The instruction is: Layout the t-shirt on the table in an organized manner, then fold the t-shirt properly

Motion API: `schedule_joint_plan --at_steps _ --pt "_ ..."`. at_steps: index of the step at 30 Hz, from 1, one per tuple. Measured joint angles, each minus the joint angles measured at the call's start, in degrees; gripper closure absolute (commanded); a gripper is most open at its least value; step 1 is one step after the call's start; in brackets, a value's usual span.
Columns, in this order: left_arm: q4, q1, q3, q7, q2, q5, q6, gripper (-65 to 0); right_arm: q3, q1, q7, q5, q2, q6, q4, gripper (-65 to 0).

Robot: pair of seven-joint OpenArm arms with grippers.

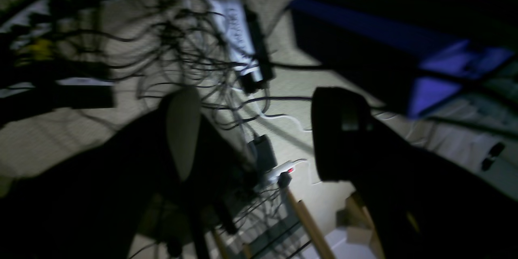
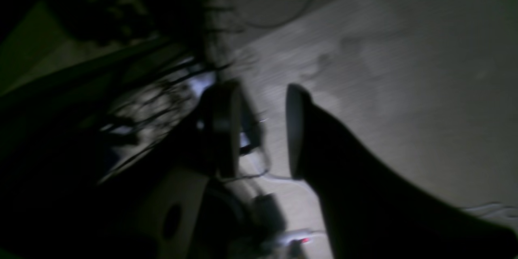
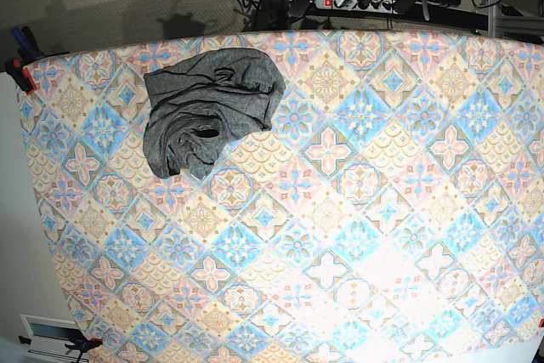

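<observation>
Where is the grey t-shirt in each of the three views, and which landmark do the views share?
Base: the t-shirt lies crumpled on the table, upper left, near the far edge.
Left wrist: not in it.
Right wrist: not in it.
Shared landmark: the power strip with a red light on the floor.

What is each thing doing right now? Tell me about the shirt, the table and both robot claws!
t-shirt: crumpled in a heap near the table's far left corner, not laid out, not folded.
table: covered by its patterned cloth, only the t-shirt lying on it.
left claw: open wide, holding nothing, away from the table above floor cables.
right claw: open with a gap, holding nothing, above the floor.
</observation>
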Motion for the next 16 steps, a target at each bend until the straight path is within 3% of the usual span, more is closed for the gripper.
schedule_joint_plan --at_steps 11,16 --pt "-0.1 -1.7 0.0 0.3 1.0 4.6 -0.1 -42.4 0.0 -0.2 -0.1 -0.6 0.5 -0.3 -2.8 -18.2" --pt "-0.1 -1.7 0.0 -5.1 1.7 4.6 -0.2 -42.4 0.0 -0.2 -0.2 -0.7 0.1 0.0 -2.9 -18.2"
